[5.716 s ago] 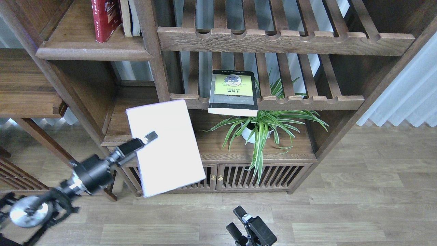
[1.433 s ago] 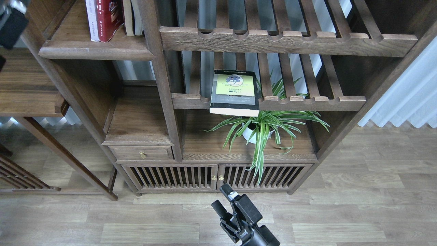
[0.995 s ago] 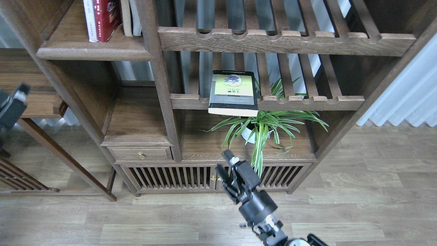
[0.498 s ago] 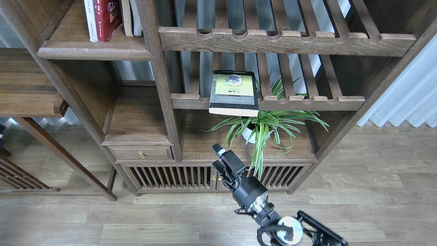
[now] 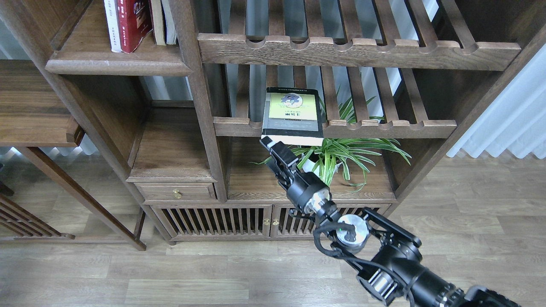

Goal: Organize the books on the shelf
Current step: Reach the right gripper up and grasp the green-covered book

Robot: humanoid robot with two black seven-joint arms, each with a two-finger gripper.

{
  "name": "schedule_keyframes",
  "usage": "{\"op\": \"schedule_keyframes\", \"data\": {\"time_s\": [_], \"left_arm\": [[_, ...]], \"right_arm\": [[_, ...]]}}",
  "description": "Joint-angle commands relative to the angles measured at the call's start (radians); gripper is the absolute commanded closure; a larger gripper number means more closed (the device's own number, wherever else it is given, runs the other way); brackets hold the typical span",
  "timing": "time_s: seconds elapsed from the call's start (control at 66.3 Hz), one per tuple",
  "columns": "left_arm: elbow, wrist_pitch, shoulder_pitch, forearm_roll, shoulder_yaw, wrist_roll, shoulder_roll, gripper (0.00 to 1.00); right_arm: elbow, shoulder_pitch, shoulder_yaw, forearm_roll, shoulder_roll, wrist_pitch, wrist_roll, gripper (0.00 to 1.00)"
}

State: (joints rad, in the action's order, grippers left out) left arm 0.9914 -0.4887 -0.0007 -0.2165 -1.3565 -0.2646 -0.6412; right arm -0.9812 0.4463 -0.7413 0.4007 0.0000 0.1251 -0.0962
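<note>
Black-grey book flat on lower slatted rack, frame centre; long axis front-to-back, near end overhanging rail. Right gripper reaching up-left from lower right, tip just under that end; finger state cannot be told. Red book and white book upright on shelf, upper left.

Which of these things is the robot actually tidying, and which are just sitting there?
Job:
- black-grey book lying on the slatted rack
- white book and red book, upright on the shelf

Bystanders:
- potted plant
</note>
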Motion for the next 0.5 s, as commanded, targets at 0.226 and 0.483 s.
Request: {"op": "schedule_keyframes", "data": {"time_s": [0.226, 0.483], "left_arm": [[0.001, 0.0, -0.002, -0.001, -0.01, 0.002, 0.003, 0.01], [0.001, 0.0, -0.002, -0.001, -0.013, 0.002, 0.003, 0.01]], "right_arm": [[0.059, 0.06, -0.007, 0.084, 0.0, -0.027, 0.0, 0.2], [0.085, 0.08, -0.012, 0.109, 0.0, -0.05, -0.011, 0.28]]}}
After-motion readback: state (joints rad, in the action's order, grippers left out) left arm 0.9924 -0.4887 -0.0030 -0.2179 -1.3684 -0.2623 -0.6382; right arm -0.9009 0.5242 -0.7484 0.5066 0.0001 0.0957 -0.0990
